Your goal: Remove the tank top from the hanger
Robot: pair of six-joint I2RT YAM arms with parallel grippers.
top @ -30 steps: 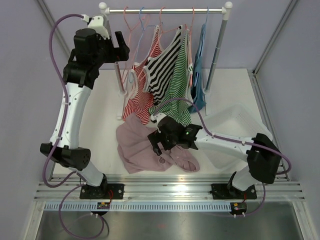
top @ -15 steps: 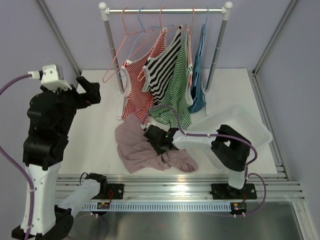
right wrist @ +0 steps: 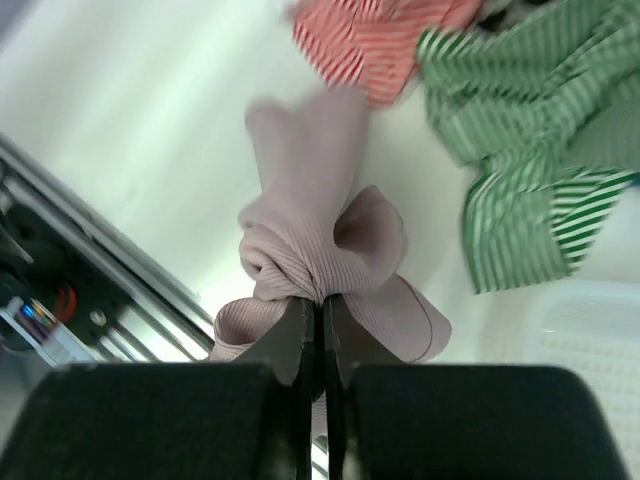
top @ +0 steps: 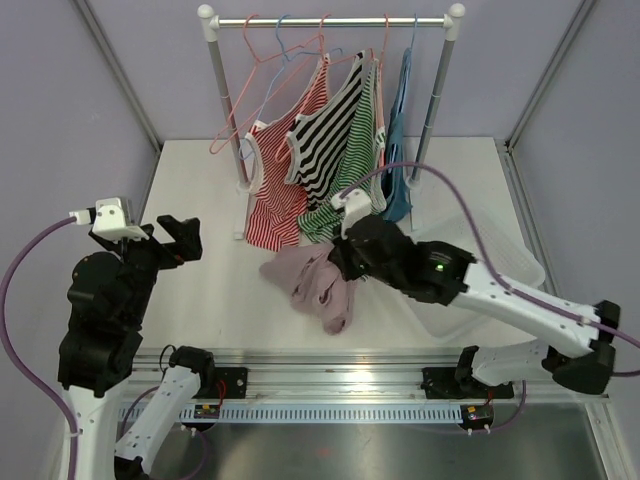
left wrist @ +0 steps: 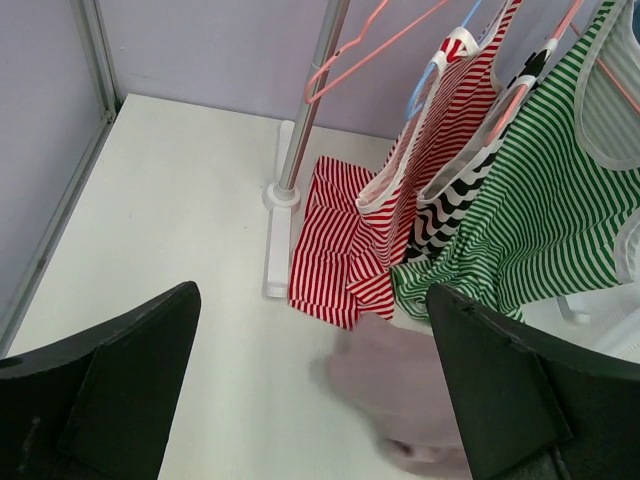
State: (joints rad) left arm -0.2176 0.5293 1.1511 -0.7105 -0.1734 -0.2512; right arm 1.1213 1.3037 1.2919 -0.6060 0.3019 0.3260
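Observation:
The pale pink ribbed tank top (top: 312,282) is off the hangers. It hangs bunched from my right gripper (top: 342,262), and its lower folds trail down toward the white table. In the right wrist view the right gripper (right wrist: 321,308) is shut on a pinched fold of this pink tank top (right wrist: 302,200). An empty pink hanger (top: 262,82) hangs at the left end of the rack rail (top: 330,21). My left gripper (top: 180,240) is open at the near left, away from the clothes. In its wrist view the left gripper (left wrist: 312,296) holds nothing, and the pink top (left wrist: 400,385) shows blurred below.
On the rail hang a red-striped top (top: 275,190), a black-and-white striped top (top: 322,140), a green-striped top (top: 362,170) and a blue one (top: 398,165). A white basket (top: 495,262) stands at the right, under my right arm. The rack's posts stand to the left and right of the clothes.
My right gripper has shut on the pink tank top and lifted it off the table, up and toward the rack. The left arm swung from the rack down to the near left.

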